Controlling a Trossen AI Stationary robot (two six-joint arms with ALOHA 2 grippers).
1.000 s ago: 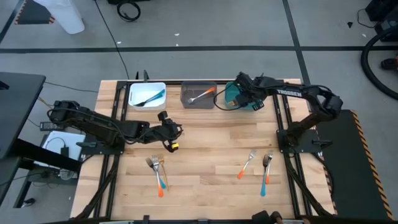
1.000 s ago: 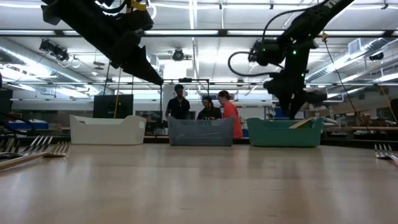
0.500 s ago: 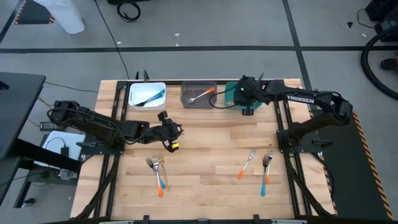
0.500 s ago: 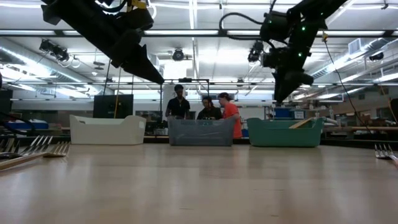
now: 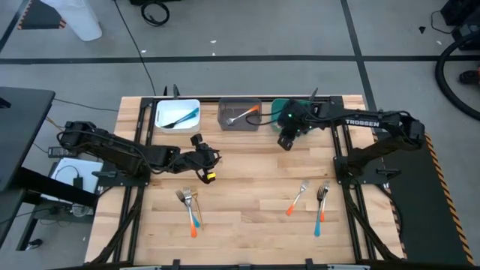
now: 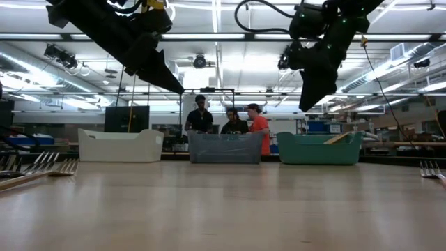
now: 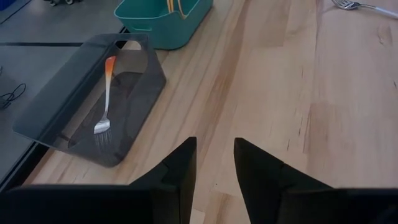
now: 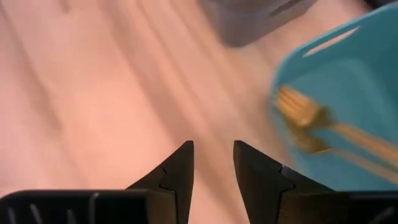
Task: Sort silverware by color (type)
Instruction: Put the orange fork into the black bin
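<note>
A: The right gripper (image 5: 286, 142) hangs empty near the teal bin (image 5: 278, 106), fingers slightly apart. The left gripper (image 5: 208, 175), also slightly apart, waits mid-table.

B: The forks (image 5: 188, 199) lie crossed at the front; a grab may lift two colors together.

You're working on a pale wood-plank surface (image 5: 247, 176), smooth with a light sheen. The grey bin (image 7: 93, 102) looks translucent plastic, the teal bin (image 7: 163, 22) opaque plastic; the orange-handled fork (image 7: 106, 99) has a shiny metal head.
</note>
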